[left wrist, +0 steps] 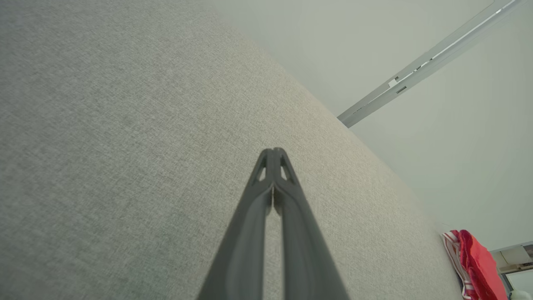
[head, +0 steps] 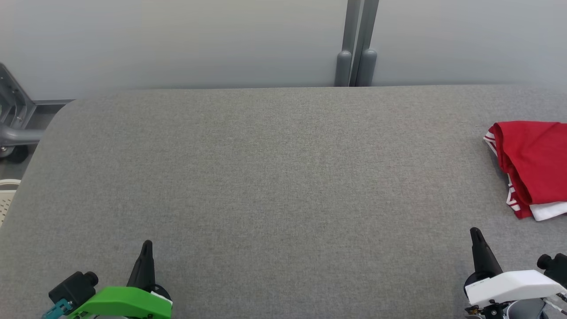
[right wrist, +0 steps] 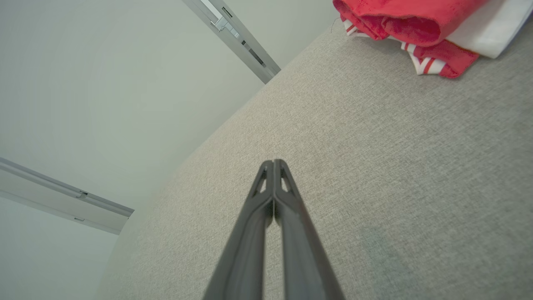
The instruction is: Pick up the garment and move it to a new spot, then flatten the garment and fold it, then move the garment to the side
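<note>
Head view, entry one: grey woven-fabric counter (head: 266, 177), rounded at its far left corner, backed by a pale grey wall (head: 177, 40). Entry two: red fabric garment (head: 531, 164), folded over in a loose bundle with white-striped trim and a white part at its near side. It lay at the counter's right edge and was cut off by the frame. Left end effector (head: 146, 248) on a green mount and right end effector (head: 476, 234) on a white mount sat low and well apart, the right one nearer the garment but clear of it. Also listed were a grey double post (head: 356, 48) at the wall and a grey metal frame (head: 15, 119) beyond the counter's left end.

Left wrist view: left end effector (left wrist: 273, 152) was fully closed and held nothing, with the garment (left wrist: 479, 262) distant at lower right.

Right wrist view: right end effector (right wrist: 273, 162) was likewise closed and empty. The garment (right wrist: 399, 16) was close at the top, its rolled fold plain.
</note>
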